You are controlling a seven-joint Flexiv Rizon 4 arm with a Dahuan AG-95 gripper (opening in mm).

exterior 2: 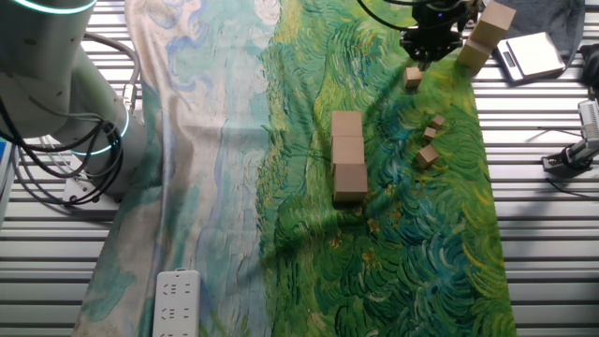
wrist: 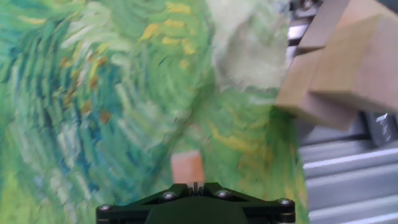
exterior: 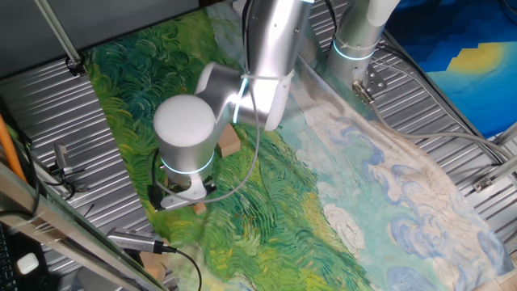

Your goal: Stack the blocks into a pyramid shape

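Observation:
Three larger tan blocks (exterior 2: 348, 150) lie in a touching row on the green part of the cloth. Several small blocks (exterior 2: 430, 134) are scattered to their right. One small block (exterior 2: 413, 77) lies apart, just below my gripper (exterior 2: 429, 45). In the hand view this small block (wrist: 187, 167) sits on the cloth right ahead of my gripper (wrist: 194, 185), whose fingers look pressed together with nothing between them. In one fixed view the arm hides most of the blocks. There, my gripper (exterior: 184, 197) hangs beside a small block (exterior: 199, 208), and one larger block (exterior: 230, 144) shows behind the arm.
Two more larger blocks (exterior 2: 487, 33) are stacked at the cloth's edge beside my gripper, and they fill the right of the hand view (wrist: 348, 62). A scale-like device (exterior 2: 529, 56) lies on the ribbed metal table (exterior 2: 543, 234). A power strip (exterior 2: 175, 301) lies at the near left.

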